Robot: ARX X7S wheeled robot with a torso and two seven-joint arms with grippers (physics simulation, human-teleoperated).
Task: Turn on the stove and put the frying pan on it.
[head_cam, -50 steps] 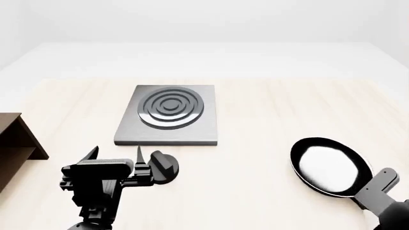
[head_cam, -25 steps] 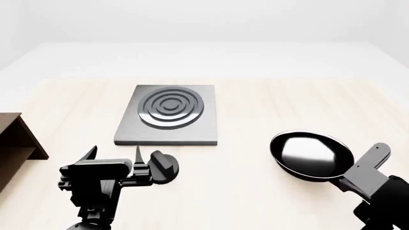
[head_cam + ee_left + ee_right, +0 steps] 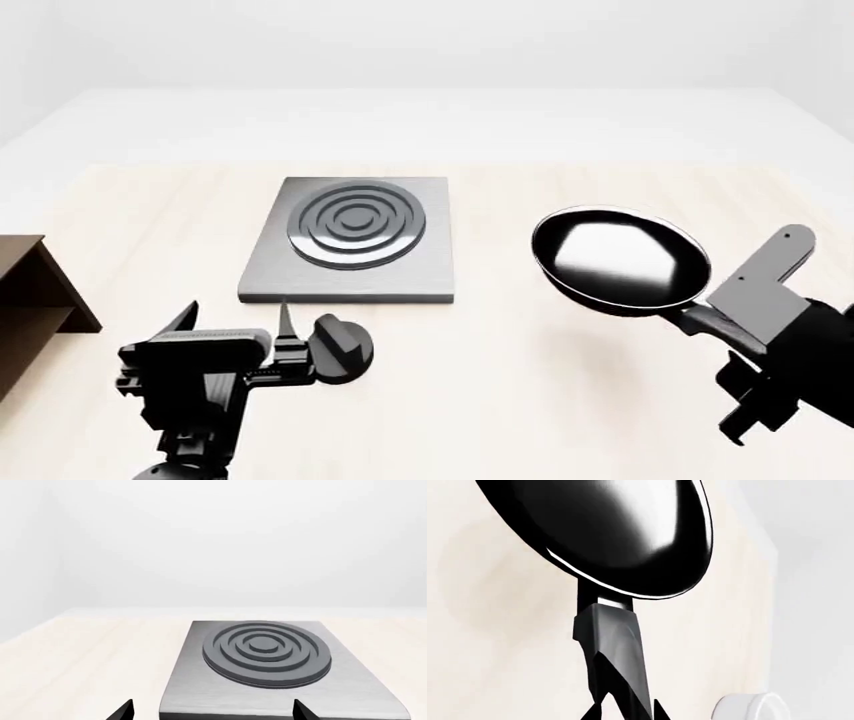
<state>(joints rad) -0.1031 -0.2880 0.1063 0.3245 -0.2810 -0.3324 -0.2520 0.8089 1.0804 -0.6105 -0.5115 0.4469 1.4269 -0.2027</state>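
Note:
The stove (image 3: 350, 240) is a grey slab with a dark ringed burner at the table's middle; it also shows in the left wrist view (image 3: 267, 675). Its round black knob (image 3: 340, 349) lies just in front of the slab. My left gripper (image 3: 230, 330) is open, its fingertips (image 3: 123, 711) wide apart, just left of the knob and short of the slab's front edge. My right gripper (image 3: 624, 714) is shut on the long handle (image 3: 614, 650) of the frying pan (image 3: 619, 259). The pan is held in the air to the right of the stove.
A brown wooden shelf (image 3: 34, 300) stands at the left edge of the light wooden table (image 3: 534, 350). A white round object (image 3: 754, 707) shows at the edge of the right wrist view.
My right gripper has lifted the frying pan off the table and carried it up and left toward the stove. The left gripper has barely moved.

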